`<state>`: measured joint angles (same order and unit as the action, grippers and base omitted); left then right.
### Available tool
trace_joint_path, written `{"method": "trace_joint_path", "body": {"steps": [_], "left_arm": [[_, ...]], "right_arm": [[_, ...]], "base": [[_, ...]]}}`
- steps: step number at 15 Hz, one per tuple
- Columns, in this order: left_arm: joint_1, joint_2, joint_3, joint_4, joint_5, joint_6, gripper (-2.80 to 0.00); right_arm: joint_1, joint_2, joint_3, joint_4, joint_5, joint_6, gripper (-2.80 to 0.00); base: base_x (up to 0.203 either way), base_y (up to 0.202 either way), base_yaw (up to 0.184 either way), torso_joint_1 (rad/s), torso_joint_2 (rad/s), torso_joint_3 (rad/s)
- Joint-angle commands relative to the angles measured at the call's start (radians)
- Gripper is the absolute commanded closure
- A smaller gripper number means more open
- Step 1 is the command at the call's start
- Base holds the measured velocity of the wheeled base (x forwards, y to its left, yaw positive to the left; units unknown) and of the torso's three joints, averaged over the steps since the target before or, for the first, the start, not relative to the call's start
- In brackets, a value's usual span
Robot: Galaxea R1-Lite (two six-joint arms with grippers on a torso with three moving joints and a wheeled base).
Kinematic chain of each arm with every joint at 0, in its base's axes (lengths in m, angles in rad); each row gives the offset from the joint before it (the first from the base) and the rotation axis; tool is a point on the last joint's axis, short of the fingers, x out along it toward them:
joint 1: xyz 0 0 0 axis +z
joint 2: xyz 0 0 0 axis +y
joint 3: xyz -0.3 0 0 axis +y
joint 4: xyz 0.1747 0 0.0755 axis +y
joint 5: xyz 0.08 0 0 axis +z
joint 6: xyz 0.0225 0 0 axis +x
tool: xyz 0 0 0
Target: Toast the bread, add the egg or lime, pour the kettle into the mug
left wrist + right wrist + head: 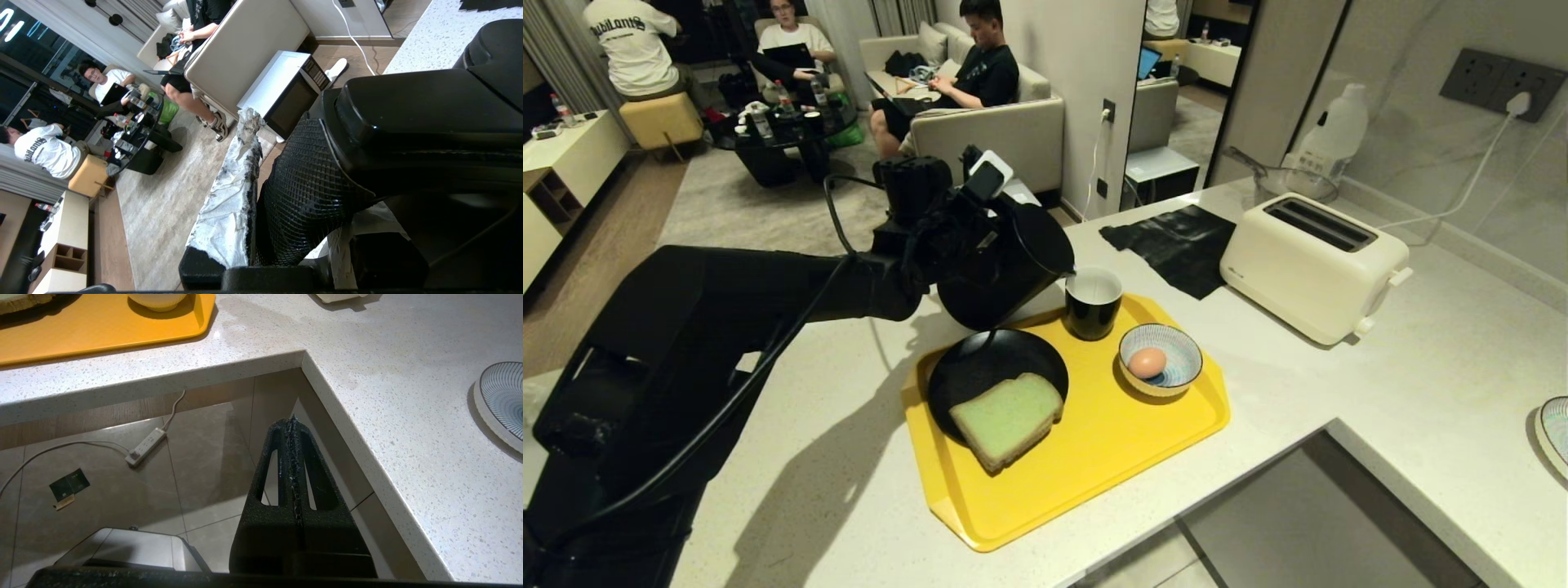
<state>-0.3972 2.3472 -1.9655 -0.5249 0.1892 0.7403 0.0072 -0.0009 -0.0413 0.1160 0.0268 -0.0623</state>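
Observation:
My left gripper (pixel 935 233) is shut on the handle (pixel 302 192) of the black kettle (pixel 1005 261). The kettle is tipped over, and its spout hangs at the rim of the black mug (pixel 1093 304), which is white inside. The mug stands at the back of the yellow tray (pixel 1094 457). The pale green bread (pixel 1007 419) leans on a black plate (pixel 980 367) on the tray. The egg (pixel 1147 362) lies in a striped bowl (pixel 1180 359). My right gripper (pixel 292 420) is shut and empty, hanging below the counter's edge over the floor.
A cream toaster (pixel 1311 261) stands right of the tray, a black cloth (pixel 1176 241) behind it. A plastic jug (pixel 1331 131) is at the back wall. A striped plate (pixel 1553 429) lies at the far right. The counter (pixel 1380 384) has an inside corner cut-out. People sit on sofas beyond.

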Motion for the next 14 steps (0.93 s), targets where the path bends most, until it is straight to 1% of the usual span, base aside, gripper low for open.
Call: {"method": "trace_joint_path", "body": {"steps": [1,14], "left_arm": [[0.0,0.003,-0.001,-0.003,0.001,0.011,0.0],[0.0,0.006,0.001,-0.001,0.003,0.027,0.0]], "right_arm": [[0.0,0.001,0.0,0.001,0.001,-0.001,0.0],[0.0,0.001,0.0,0.001,0.001,-0.001,0.0]], "base": [[0.0,0.0,0.0,0.0,0.0,0.0],[0.0,0.0,0.0,0.0,0.0,0.0]]}}
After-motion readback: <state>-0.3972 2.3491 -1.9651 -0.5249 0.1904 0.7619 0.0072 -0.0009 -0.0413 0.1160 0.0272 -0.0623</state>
